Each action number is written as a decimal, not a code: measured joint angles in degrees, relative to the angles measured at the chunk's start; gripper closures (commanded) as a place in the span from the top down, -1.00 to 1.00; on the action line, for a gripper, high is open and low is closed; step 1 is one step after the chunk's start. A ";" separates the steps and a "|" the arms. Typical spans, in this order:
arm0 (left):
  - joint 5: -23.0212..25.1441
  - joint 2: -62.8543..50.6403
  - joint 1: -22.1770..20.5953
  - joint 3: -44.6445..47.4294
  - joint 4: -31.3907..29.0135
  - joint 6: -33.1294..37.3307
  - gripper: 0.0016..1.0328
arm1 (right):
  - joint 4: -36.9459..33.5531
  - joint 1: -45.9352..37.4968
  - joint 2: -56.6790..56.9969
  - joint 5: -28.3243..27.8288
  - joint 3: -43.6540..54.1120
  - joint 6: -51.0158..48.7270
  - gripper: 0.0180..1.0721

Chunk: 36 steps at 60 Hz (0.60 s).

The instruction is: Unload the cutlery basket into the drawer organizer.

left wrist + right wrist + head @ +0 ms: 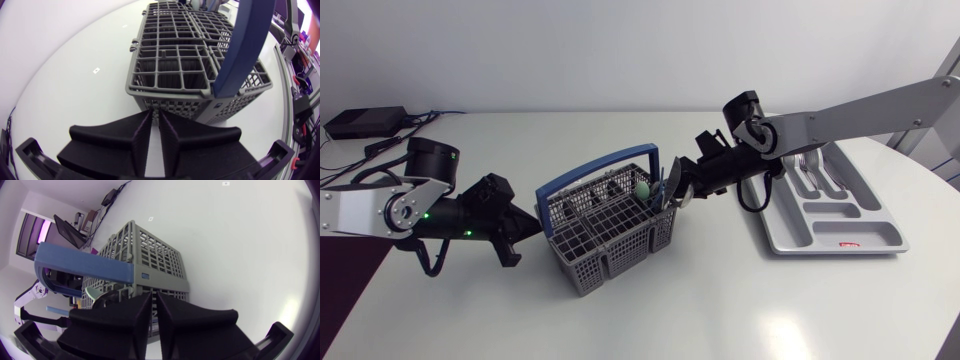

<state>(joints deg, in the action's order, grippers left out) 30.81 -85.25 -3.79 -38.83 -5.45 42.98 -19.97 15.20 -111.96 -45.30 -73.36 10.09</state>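
Head view: drawer organizer (pixel 880 234) bears a small red label (pixel 847 243), unreadable.

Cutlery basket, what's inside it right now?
In the cutlery basket, a green-ended utensil, a blue one and a few silvery metal ones stand at the right end. Anything lying low behind the grid walls, or behind the right gripper, is hidden.

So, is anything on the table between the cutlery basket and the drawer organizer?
Nothing visible lies on the table between the cutlery basket and the drawer organizer. Only my right arm spans that gap from above, with the right gripper at the basket's rim.
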 measured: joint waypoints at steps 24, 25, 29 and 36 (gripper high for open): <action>-2.89 -10.82 -0.02 -10.88 3.32 -4.50 -0.75 | 0.46 -0.11 2.45 0.04 3.23 0.04 -0.73; -3.04 -11.21 0.04 -11.32 3.43 -4.63 -0.75 | 0.50 0.00 2.45 0.07 3.23 0.11 -0.73; -3.69 -12.76 0.28 -12.96 4.09 -5.53 -0.75 | 0.76 0.39 2.43 0.20 3.06 0.50 -0.73; -4.09 -14.58 0.70 -15.28 4.50 -6.64 -0.74 | 0.81 0.90 2.23 1.68 2.29 0.83 -0.72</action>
<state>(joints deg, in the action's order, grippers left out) 26.72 -99.83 -3.09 -54.11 -0.95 36.34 -19.16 16.10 -109.73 -43.62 -71.07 10.92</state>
